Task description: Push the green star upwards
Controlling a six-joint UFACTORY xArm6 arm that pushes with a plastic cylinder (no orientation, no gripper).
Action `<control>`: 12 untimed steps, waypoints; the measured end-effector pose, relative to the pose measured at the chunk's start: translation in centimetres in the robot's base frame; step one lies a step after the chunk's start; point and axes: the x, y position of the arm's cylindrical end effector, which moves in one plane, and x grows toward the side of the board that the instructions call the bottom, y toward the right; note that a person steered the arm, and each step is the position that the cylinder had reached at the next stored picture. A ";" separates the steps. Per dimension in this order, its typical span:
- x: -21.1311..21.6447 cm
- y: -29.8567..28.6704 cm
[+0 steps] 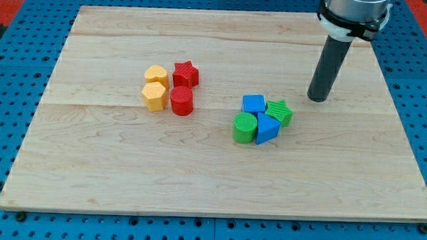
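Tip [317,99] of your rod, bare and touching nothing, stands at two o'clock from green star [279,112], near it; blue cube [254,103] adjoins star.

There is only one view. It looks down at an angle from the front onto the worktop [211,184], from a middle distance, so all four edges show. The rod enters from the view's top right corner.

- red star [186,74] and red cylinder [181,101], beside two yellow blocks [155,86]
- blue cube [254,103], blue triangle [267,128], green cylinder [244,127]
- wooden board [126,167]
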 end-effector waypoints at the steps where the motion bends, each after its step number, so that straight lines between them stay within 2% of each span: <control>1: 0.0 0.0; 2: 1.0 0.8; 3: 0.0 -0.6; 4: 7.1 0.2; 5: 13.6 -3.1; 6: 9.0 -7.8; 7: 1.5 -7.0; 8: -3.7 -7.6; 9: -3.0 -4.0; 10: -3.0 -3.3; 11: -3.5 2.7; 12: -8.8 4.2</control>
